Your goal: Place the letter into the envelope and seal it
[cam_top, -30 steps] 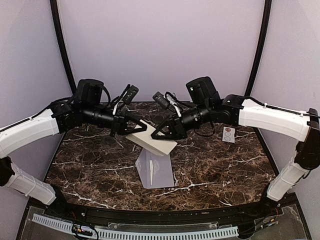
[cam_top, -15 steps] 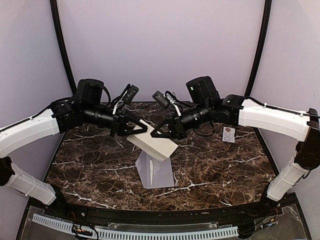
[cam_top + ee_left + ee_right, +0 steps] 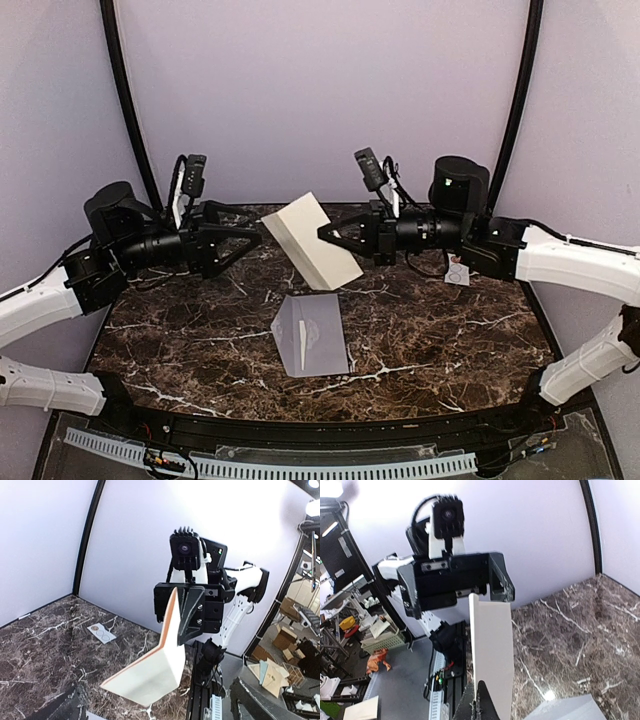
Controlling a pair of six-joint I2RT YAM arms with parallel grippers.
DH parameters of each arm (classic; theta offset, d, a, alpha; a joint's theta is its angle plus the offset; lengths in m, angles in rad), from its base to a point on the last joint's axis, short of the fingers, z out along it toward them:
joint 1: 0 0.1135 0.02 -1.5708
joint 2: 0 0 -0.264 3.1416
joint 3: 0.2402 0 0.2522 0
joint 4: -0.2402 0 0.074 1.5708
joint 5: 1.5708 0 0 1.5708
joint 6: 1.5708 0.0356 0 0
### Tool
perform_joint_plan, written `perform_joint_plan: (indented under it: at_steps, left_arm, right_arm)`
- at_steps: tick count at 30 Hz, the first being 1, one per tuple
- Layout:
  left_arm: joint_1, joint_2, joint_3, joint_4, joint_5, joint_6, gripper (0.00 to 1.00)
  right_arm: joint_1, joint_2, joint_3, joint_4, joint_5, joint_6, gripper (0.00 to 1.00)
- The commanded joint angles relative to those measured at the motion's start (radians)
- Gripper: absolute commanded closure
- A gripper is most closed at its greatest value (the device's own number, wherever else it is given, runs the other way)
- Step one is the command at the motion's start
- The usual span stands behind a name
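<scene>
The letter (image 3: 312, 242), a folded cream sheet, hangs tilted in the air above the table's middle. My right gripper (image 3: 323, 232) is shut on its right edge; in the right wrist view its fingertips (image 3: 479, 706) pinch the near edge of the letter (image 3: 492, 650). My left gripper (image 3: 245, 243) stands open to the left of the sheet, apart from it. In the left wrist view the letter (image 3: 150, 672) hangs ahead of my spread left fingers (image 3: 62, 709). The grey-lavender envelope (image 3: 310, 335) lies flat on the marble below.
A small white sticker sheet (image 3: 101, 633) with circles lies at the back right of the table, partly hidden under the right arm in the top view. A dark marble tabletop (image 3: 190, 330) surrounds the envelope. Purple walls stand behind and to both sides.
My left gripper has opened, let go of the letter and pulled back to the left. My right arm has drawn right and lifted the letter, which now hangs from the right gripper alone.
</scene>
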Motion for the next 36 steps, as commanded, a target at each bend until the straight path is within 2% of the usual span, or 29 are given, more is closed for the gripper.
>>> perform_joint_plan:
  at_steps: [1,8,11,17,19,25,26,29,33,36]
  left_arm:
    - [-0.004,-0.014,-0.058,0.221,-0.045,-0.125,0.02]
    - [-0.041,0.092,-0.024,0.294,0.125,-0.170,0.02]
    - [-0.074,0.127,-0.001,0.287,0.130,-0.150,0.02]
    - [-0.096,0.195,0.023,0.402,0.153,-0.179,0.04]
    - [-0.101,0.215,0.025,0.448,0.164,-0.199,0.10]
    - [-0.103,0.233,0.021,0.510,0.157,-0.224,0.51]
    - [-0.103,0.228,0.018,0.514,0.151,-0.223,0.54]
    - [-0.103,0.211,0.000,0.537,0.118,-0.228,0.71]
    - [-0.103,0.198,-0.017,0.542,0.088,-0.232,0.84]
    - [-0.103,0.195,-0.020,0.517,0.065,-0.231,0.90]
  right_arm:
    - [0.001,-0.021,-0.029,0.283,0.005,0.099,1.00]
    - [0.006,-0.007,-0.013,0.346,-0.026,0.122,1.00]
    - [0.009,-0.007,-0.028,0.379,-0.029,0.135,1.00]
    - [0.011,0.013,-0.037,0.431,-0.049,0.163,1.00]
    - [0.012,0.019,-0.033,0.439,-0.056,0.170,1.00]
    - [0.012,0.035,-0.039,0.452,-0.057,0.175,1.00]
    - [0.012,0.037,-0.039,0.453,-0.055,0.178,1.00]
    - [0.012,0.035,-0.049,0.454,-0.034,0.178,1.00]
    - [0.012,0.023,-0.058,0.452,0.004,0.173,1.00]
    - [0.011,0.015,-0.064,0.441,0.042,0.165,1.00]
